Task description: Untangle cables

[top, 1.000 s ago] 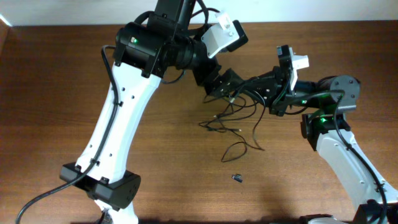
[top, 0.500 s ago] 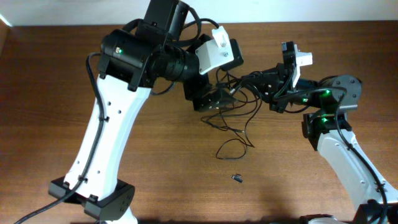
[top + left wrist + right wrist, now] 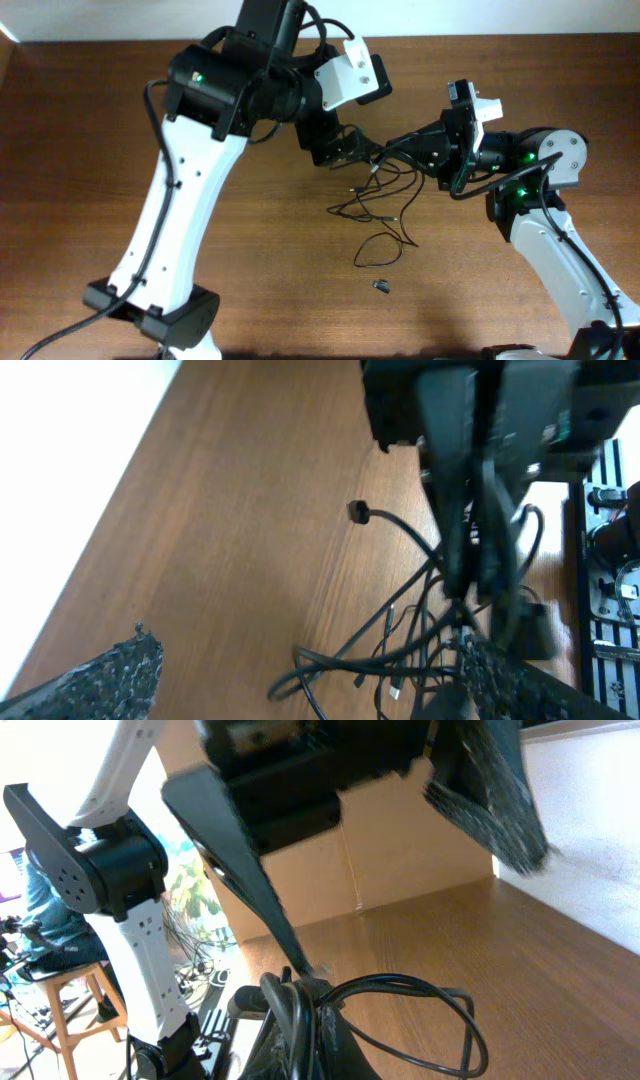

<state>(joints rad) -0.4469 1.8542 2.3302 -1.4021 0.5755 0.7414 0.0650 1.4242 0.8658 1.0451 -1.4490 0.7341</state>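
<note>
Seen from above: a smooth brown counter (image 3: 80,150) with fine wood grain, under two arms of white shell and black joints. Near the middle, a loose tangle of thin, glossy black cables (image 3: 385,205), looped and crossed over one another, with small plug ends. Upper strands lifted off the wood and drawn up toward the right tool (image 3: 405,146); lower loops hanging in the air, the nearest shaped like a rough oval. Right tool pressed together, pinching a bunch of the cables; in its wrist view, rounded loops springing out from between dark fingers (image 3: 290,1020). Left tool (image 3: 352,150) just left of the right one, spread wide above the tangle. In its wrist view, two rough, grainy grey pads (image 3: 120,670) far apart at the lower corners, with cables hanging above the wood between them. Nearer than the tangle, a tiny dark stubby piece (image 3: 382,286), lying apart from the cables.
</note>
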